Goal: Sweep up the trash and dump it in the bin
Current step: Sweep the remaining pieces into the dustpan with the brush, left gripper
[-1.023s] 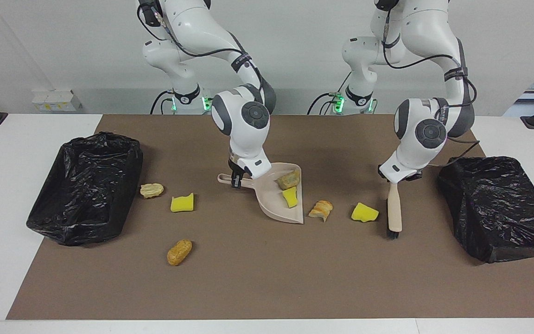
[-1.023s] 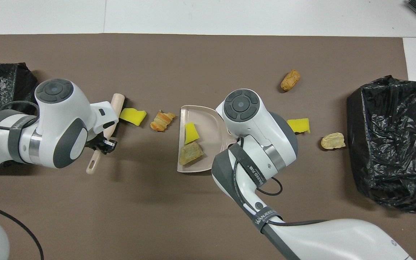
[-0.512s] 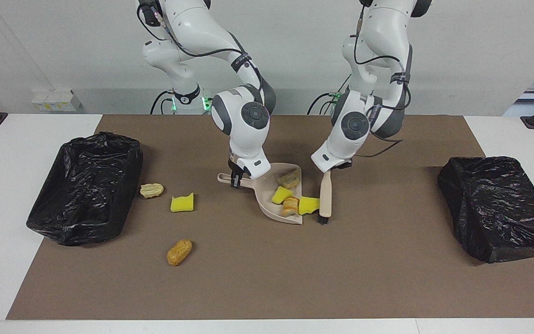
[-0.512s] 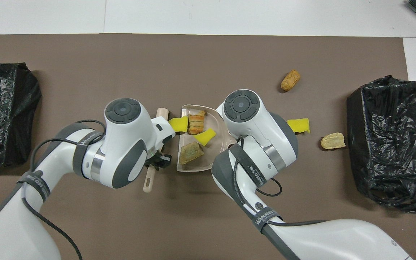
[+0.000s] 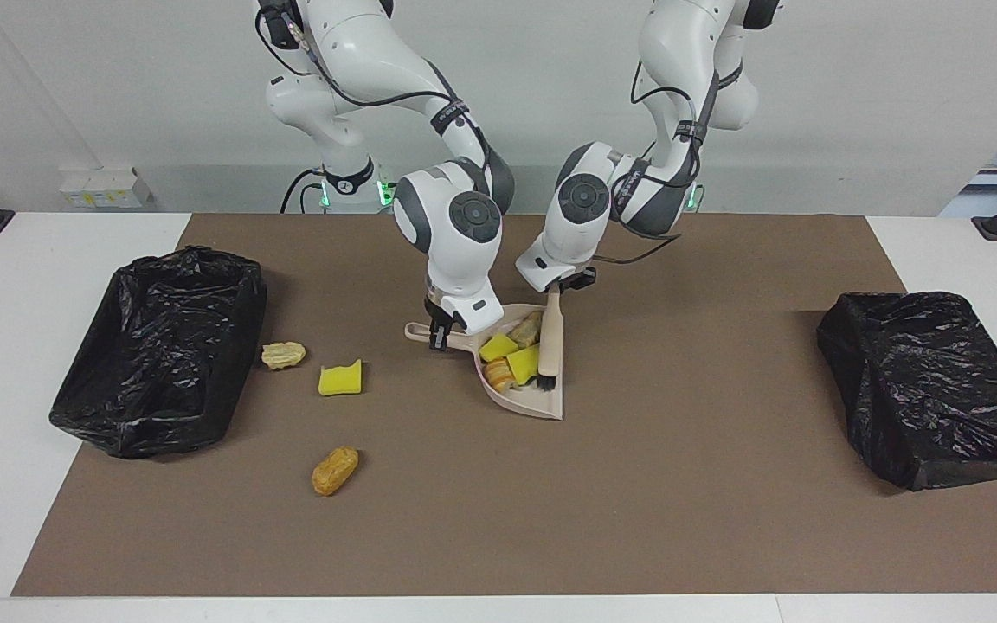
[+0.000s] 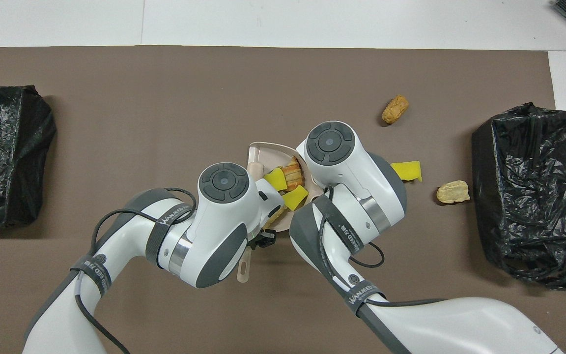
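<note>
My right gripper (image 5: 440,336) is shut on the handle of the beige dustpan (image 5: 542,405), which lies on the mat mid-table. My left gripper (image 5: 564,285) is shut on the brush (image 5: 551,333), whose black bristles sit inside the pan. Several pieces of trash are bunched in the pan: yellow sponge chunks (image 5: 498,348) (image 6: 295,197) and bread lumps (image 5: 499,374) (image 6: 293,169). Loose trash lies toward the right arm's end: a bread lump (image 5: 283,355), a yellow sponge (image 5: 340,379) and a browner lump (image 5: 335,470). In the overhead view the right gripper is hidden under its arm.
A black-bagged bin (image 5: 161,346) stands at the right arm's end of the brown mat (image 5: 680,519), close to the loose lump. A second bagged bin (image 5: 923,381) stands at the left arm's end. The two arms' wrists are close together over the dustpan.
The left arm swept the brush toward the right arm's end, pushing a sponge chunk and a bread lump into the dustpan. The brush now sits inside the pan. The right arm held still.
</note>
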